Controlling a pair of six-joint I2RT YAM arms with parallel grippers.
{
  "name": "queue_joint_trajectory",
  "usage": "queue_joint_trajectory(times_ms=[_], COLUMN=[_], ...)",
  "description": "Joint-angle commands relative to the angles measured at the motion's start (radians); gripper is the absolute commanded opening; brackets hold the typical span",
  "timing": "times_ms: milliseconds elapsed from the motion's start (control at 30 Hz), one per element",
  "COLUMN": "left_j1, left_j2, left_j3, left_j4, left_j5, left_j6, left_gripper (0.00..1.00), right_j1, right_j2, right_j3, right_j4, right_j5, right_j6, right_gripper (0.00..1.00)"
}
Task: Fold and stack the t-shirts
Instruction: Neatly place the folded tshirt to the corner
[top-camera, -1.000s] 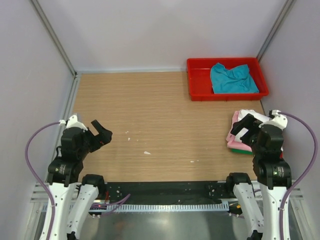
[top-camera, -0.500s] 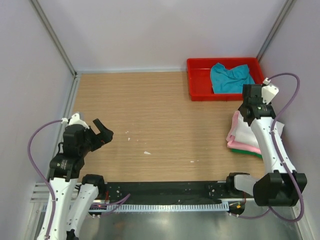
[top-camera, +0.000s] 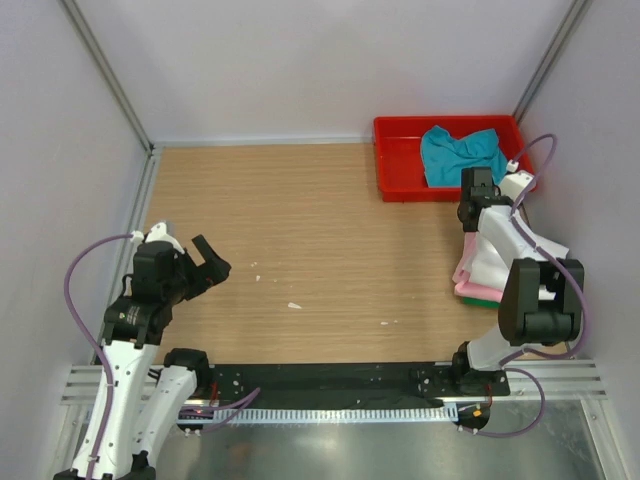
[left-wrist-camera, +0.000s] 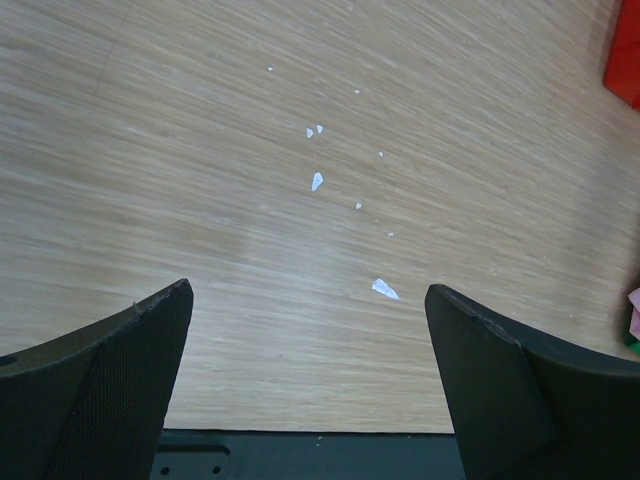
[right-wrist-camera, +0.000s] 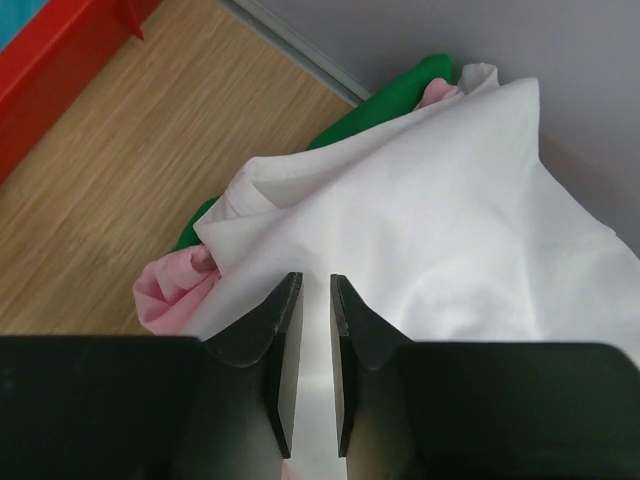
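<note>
A pile of t-shirts lies at the table's right edge, the white one (top-camera: 490, 262) on top of pink (top-camera: 462, 272) and green (top-camera: 480, 295). In the right wrist view the white shirt (right-wrist-camera: 450, 230) fills the middle, with pink (right-wrist-camera: 170, 285) at its left and green (right-wrist-camera: 395, 95) behind. My right gripper (top-camera: 468, 205) (right-wrist-camera: 315, 282) hangs over the pile's far end, its jaws almost together with a thin slit, and no cloth is seen pinched. The teal t-shirt (top-camera: 462, 157) lies crumpled in the red tray (top-camera: 400, 190). My left gripper (top-camera: 210, 262) (left-wrist-camera: 308, 290) hovers open over bare wood.
The red tray (right-wrist-camera: 60, 60) stands at the back right, just beyond the pile. Small white scraps (left-wrist-camera: 384, 289) (top-camera: 294, 305) dot the wooden table. Grey walls close in the left, back and right sides, and a black rail runs along the near edge.
My right arm swung from the pile's near side out over it toward the tray, and its jaws went from wide open to nearly together. The left gripper drifted slightly right.
</note>
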Motion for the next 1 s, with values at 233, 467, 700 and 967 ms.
queue_joint_trajectory(times_ms=[233, 467, 700, 967], left_j1=[-0.005, -0.004, -0.005, -0.004], left_j2=[-0.032, -0.093, -0.115, -0.128], left_j3=[0.011, -0.001, -0.004, -0.004], left_j4=[0.010, 0.024, 0.025, 0.027], left_j5=[0.007, -0.002, -0.001, -0.001], left_j6=[0.000, -0.004, -0.010, -0.011], left_gripper=[1.00, 1.00, 1.00, 1.00], right_j1=[-0.004, -0.004, -0.003, -0.007], right_j2=[0.246, 0.300, 0.277, 0.203], right_j3=[0.120, 0.125, 0.138, 0.375], right_j4=[0.115, 0.170, 0.183, 0.008], right_j5=[0.112, 0.081, -0.032, -0.024], right_j6=[-0.048, -0.088, -0.145, -0.205], right_gripper=[0.27, 0.32, 0.60, 1.00])
